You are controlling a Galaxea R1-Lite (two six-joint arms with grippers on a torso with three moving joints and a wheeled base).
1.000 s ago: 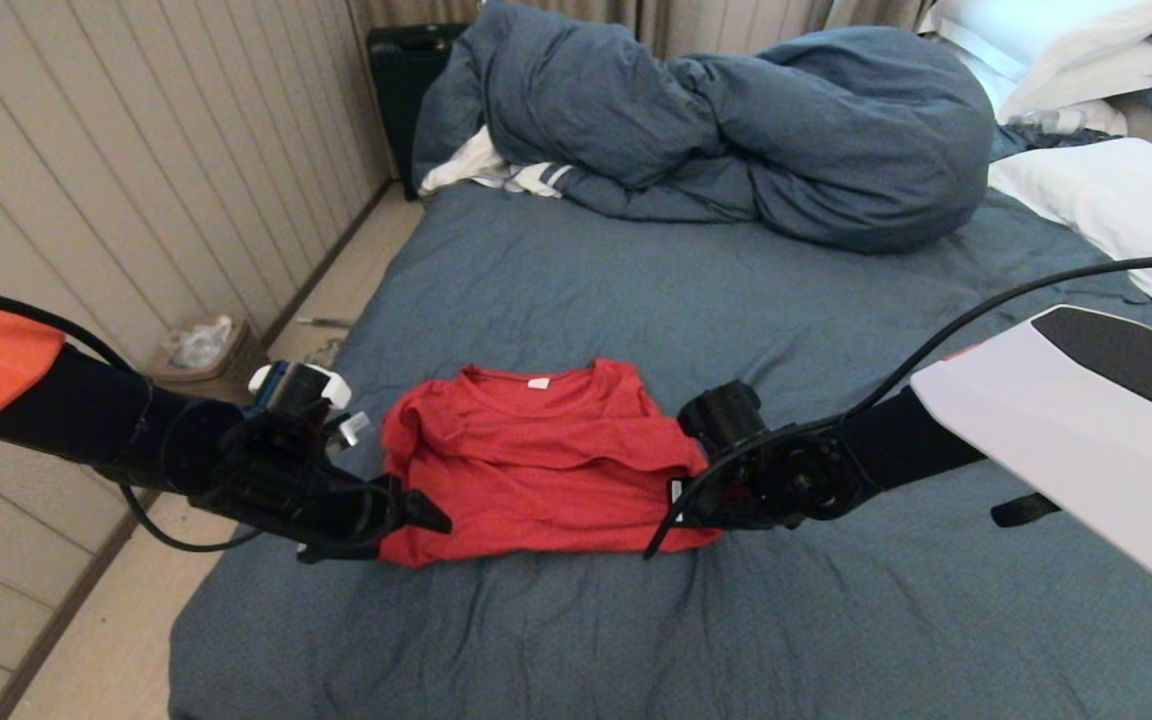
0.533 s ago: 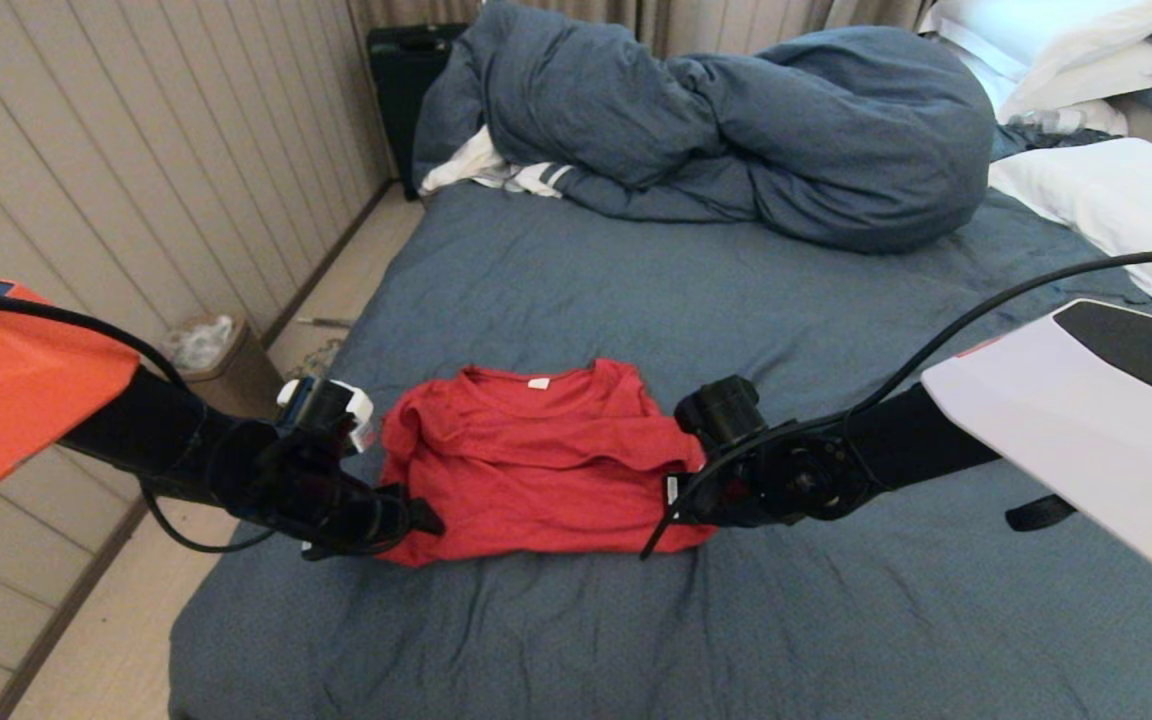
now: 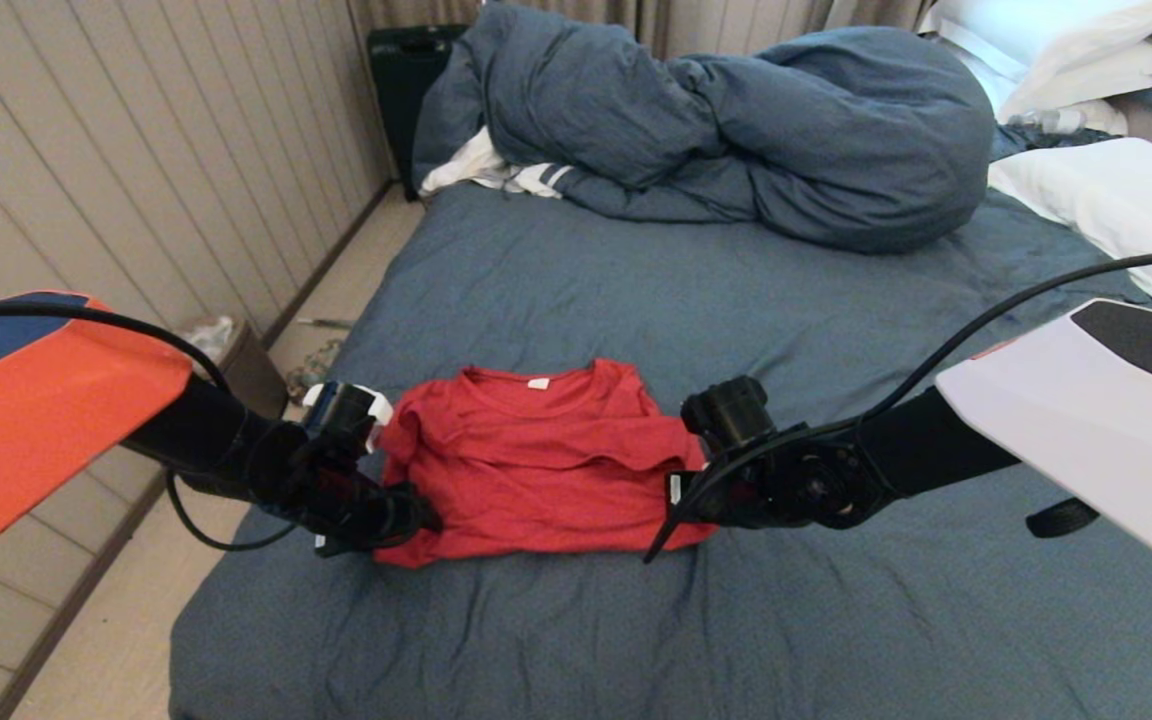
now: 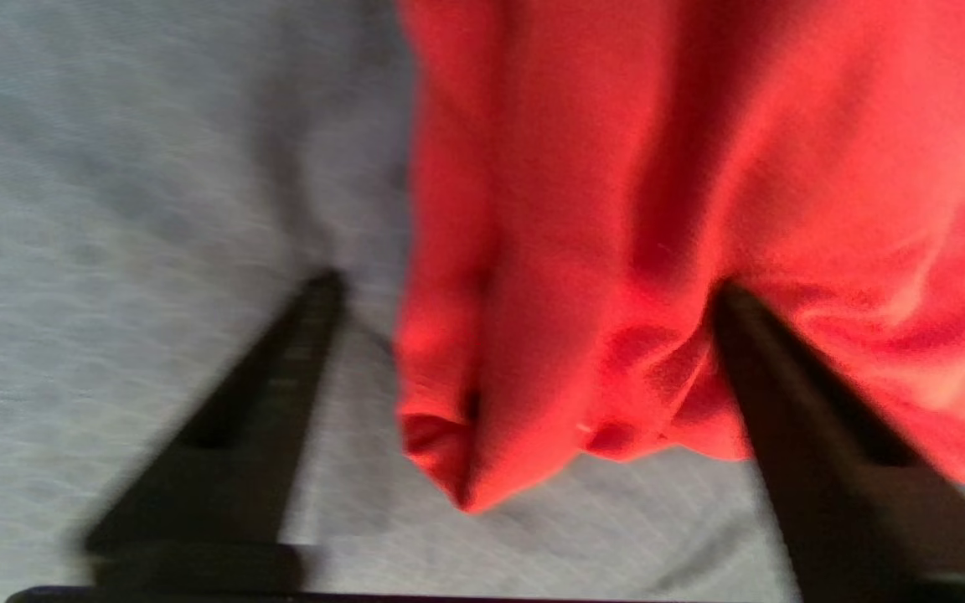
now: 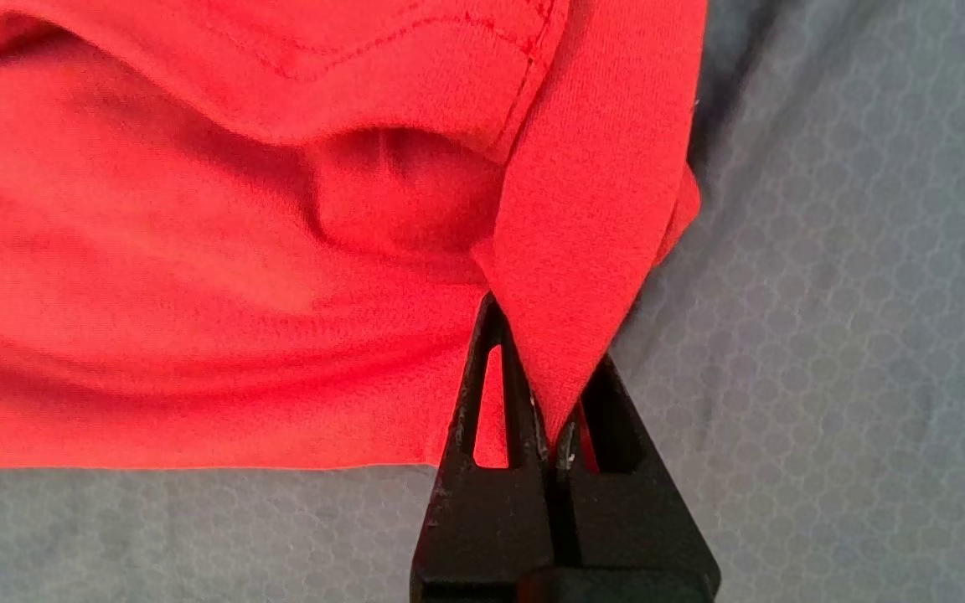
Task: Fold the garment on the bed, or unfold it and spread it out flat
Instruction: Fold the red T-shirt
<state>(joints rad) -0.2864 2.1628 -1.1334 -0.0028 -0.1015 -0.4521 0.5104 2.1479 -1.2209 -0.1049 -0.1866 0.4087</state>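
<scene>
Head view: bed [image 3: 636,300], blue-grey sheet, bunched duvet [image 3: 736,130] at far end, pillows [image 3: 1116,200] far right. Garment [image 3: 536,460] red, partly folded, lies mid-bed near front. Left claw [image 4: 524,293] at garment's left corner, jaws spread, straddling bunched corner, nothing pinched yet. Right claw [image 5: 554,435] pressed together, pinching right corner. Risk: left claw closes on thin outer lip only, or grabs sheet too; uneven pull skews fold, corner slips free.

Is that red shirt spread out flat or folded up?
Folded. The red shirt lies as a compact rumpled block on the bed, sleeves tucked away, layers doubled at its corners.
</scene>
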